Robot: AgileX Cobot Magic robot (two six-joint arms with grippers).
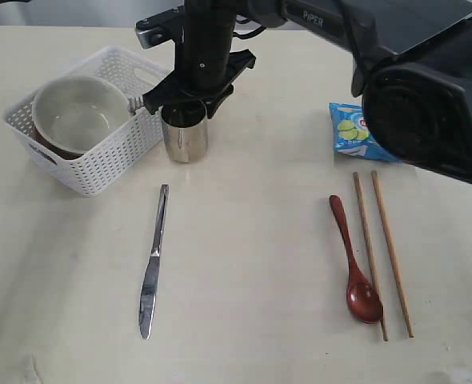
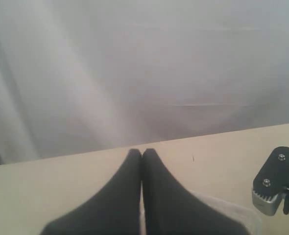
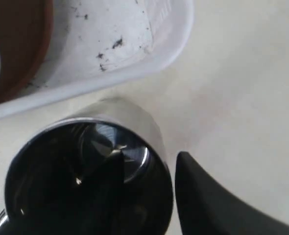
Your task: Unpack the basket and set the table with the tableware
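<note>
Table (image 1: pixel 260 240): a wide, flat, pale cream surface with a faint grain. It carries every item listed below.

Basket (image 1: pixel 100 168): white rectangular plastic with perforated, woven-look walls. It stands at the far left. Inside it a round, matte cream bowl (image 1: pixel 80 112) leans tilted on a small red-brown plate (image 3: pixel 17 44).

Right gripper (image 1: pixel 184 108): it is positioned directly over the cup (image 1: pixel 186 140), a shiny steel cylinder standing upright just beside the basket's right wall. In the right wrist view, one black finger (image 3: pixel 208 205) sits outside the cup wall with a thin sliver of surface showing between them. The other finger is lost in the dark interior. The jaws stand apart and nothing is clamped.

Left gripper (image 2: pixel 142 156): the black fingers are pressed together tip to tip, with nothing between them, above the table edge.

Snack packet (image 1: pixel 352 132): a blue packet lying flat at the far right, partly behind the arm.

Chopsticks (image 1: pixel 370 256): two slim, pale wooden sticks lying side by side at the right.

Knife (image 1: pixel 153 264): polished steel, lying flat left of centre, well apart from the other cutlery.

Spoon (image 1: pixel 352 256): glossy red-brown wood, lying just left of the chopsticks.
</note>
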